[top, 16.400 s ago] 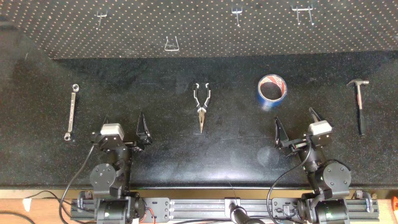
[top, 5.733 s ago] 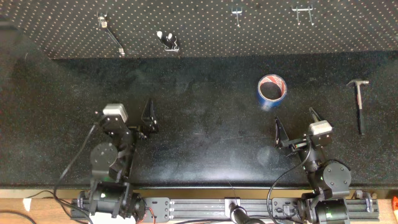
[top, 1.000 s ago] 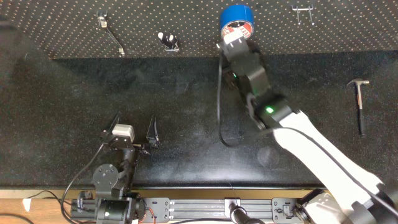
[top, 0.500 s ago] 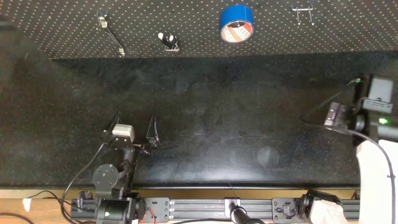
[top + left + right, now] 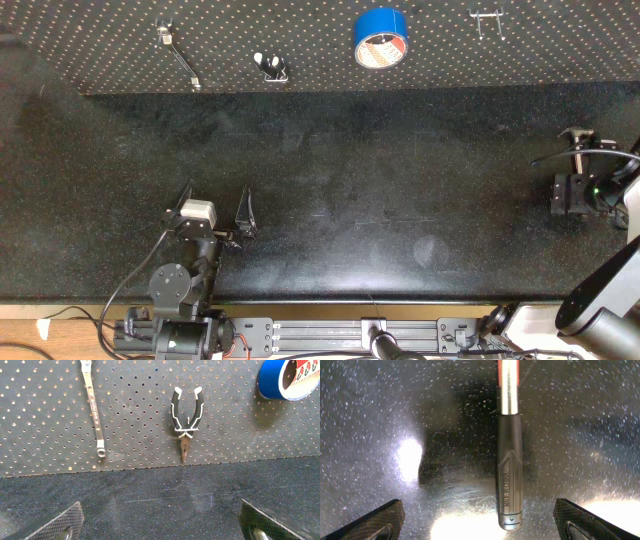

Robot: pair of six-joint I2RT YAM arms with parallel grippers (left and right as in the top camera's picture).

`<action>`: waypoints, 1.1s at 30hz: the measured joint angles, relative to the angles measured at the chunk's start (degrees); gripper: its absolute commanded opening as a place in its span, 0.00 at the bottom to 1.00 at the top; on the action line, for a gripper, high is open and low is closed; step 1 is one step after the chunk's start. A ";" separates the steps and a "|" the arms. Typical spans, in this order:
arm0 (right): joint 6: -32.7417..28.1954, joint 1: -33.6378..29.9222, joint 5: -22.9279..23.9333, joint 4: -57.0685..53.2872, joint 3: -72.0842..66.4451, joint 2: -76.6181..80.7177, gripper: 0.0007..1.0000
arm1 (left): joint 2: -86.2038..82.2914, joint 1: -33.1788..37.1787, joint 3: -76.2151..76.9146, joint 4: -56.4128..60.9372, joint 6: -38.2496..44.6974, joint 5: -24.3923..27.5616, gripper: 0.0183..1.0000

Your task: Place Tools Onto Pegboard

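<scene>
Three of four tools hang on the pegboard [image 5: 100, 40]: wrench [image 5: 178, 55], pliers [image 5: 268, 66] and tape [image 5: 381, 38]. The hammer [image 5: 509, 475] lies on the table [image 5: 350, 200] at the right, not yet gripped. The right gripper [image 5: 479, 522] sits over its handle, fingers spread wide and empty; a second ago it was further left. The left gripper [image 5: 215, 205] is unchanged near its base, fingers open, holding nothing.

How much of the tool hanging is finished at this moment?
Done: the wrench, the pliers and the tape roll hang on the pegboard. In hand: the right end effector is open over the hammer handle. Left: the hammer lies on the table and must be grasped and hung, likely on the free hook.
</scene>
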 measured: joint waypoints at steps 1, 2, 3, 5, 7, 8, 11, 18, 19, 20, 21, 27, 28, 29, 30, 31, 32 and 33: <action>-2.56 -0.09 -0.13 0.26 0.00 0.33 0.98 | 0.00 0.00 0.00 0.00 0.00 0.00 1.00; -4.07 -0.28 -0.13 0.44 0.00 0.72 0.98 | 0.00 0.00 0.00 0.00 0.00 0.02 0.99; -5.55 -1.07 -0.17 0.44 0.00 1.36 0.98 | 0.00 0.00 0.00 0.00 0.00 0.00 1.00; -7.63 -2.29 -0.15 1.18 0.00 3.26 0.98 | 0.00 0.00 0.00 0.00 0.00 0.00 1.00; -9.14 -2.36 -0.35 2.32 0.07 4.50 0.98 | 0.00 0.00 0.00 0.00 0.00 0.00 1.00; -9.40 -2.36 -0.59 2.73 0.11 4.66 0.98 | 0.00 0.00 0.00 0.00 0.00 0.00 1.00; -10.71 -2.36 -1.25 2.99 0.13 4.81 0.99 | 0.00 0.00 0.00 0.00 0.00 0.00 0.99; -13.79 -2.36 -0.17 3.65 0.28 4.85 0.08 | 0.00 0.00 0.00 0.00 0.00 0.00 0.99; -14.03 -2.36 0.39 3.82 0.42 4.87 0.08 | 0.00 0.00 0.00 0.00 0.00 0.00 0.99; -14.05 -2.36 0.55 3.82 0.48 4.87 0.08 | 0.00 0.00 0.00 0.00 0.00 0.00 1.00; -14.05 -2.36 0.57 3.85 0.48 4.90 0.07 | 0.00 0.00 0.00 0.00 0.00 0.00 1.00; -8.59 -2.36 -7.93 4.96 -0.42 -5.31 0.07 | 0.00 0.00 0.00 0.00 0.00 0.00 1.00; -5.86 -2.21 -10.32 5.51 -0.48 -10.80 0.08 | 0.00 0.00 0.00 -0.02 0.00 0.02 0.99; -3.32 -1.62 -11.87 6.16 -0.48 -16.61 0.07 | 0.00 0.00 0.00 0.00 0.00 0.00 1.00; -0.46 -0.28 -13.33 6.80 -0.35 -22.84 0.07 | 0.00 0.00 0.00 0.00 0.00 0.02 0.99; 1.22 1.22 -13.86 7.04 -0.35 -26.05 0.07 | 0.00 0.00 0.00 0.00 0.00 0.00 1.00; 4.15 4.63 -14.88 7.74 -0.35 -29.90 0.07 | 0.00 0.00 0.00 0.00 0.00 0.02 1.00; 6.75 7.74 -15.06 8.61 -0.35 -31.69 0.07 | 0.00 0.00 0.00 0.00 0.00 0.00 1.00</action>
